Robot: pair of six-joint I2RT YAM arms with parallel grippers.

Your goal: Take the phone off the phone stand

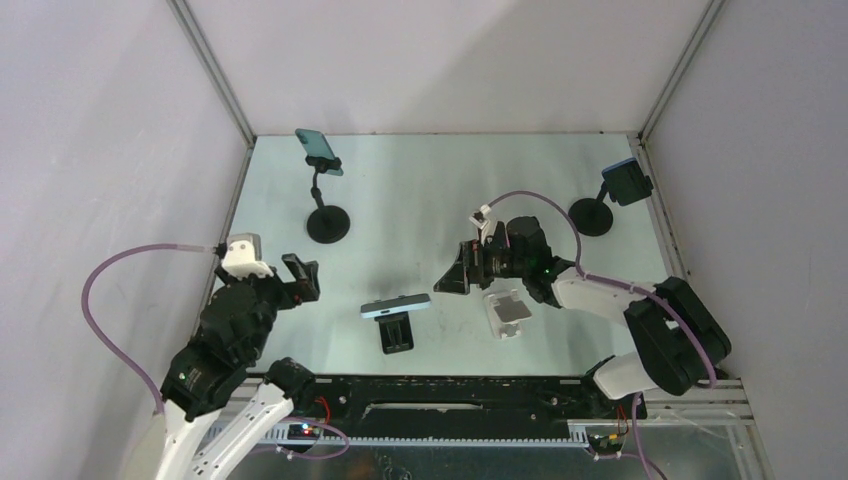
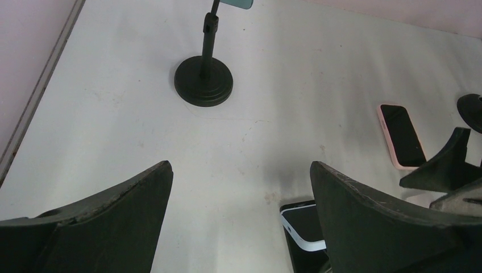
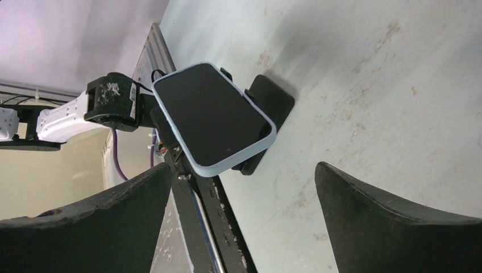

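The blue-cased phone leans on its low black stand, near-centre on the worktop. The right hand hangs just beside it, released and empty; the left hand is also spread. An off-centre pinch could topple the stand or drop the phone.

This is a robotics lab test cell. Blank pale wall panels in metal framing box in a scuffed desk on three sides. At the bottom of the overhead view, a left arm and a right arm are bolted to a black rail, trailing purple cables beside exposed circuit boards. Round-based phone stands occupy the upper left and upper right.
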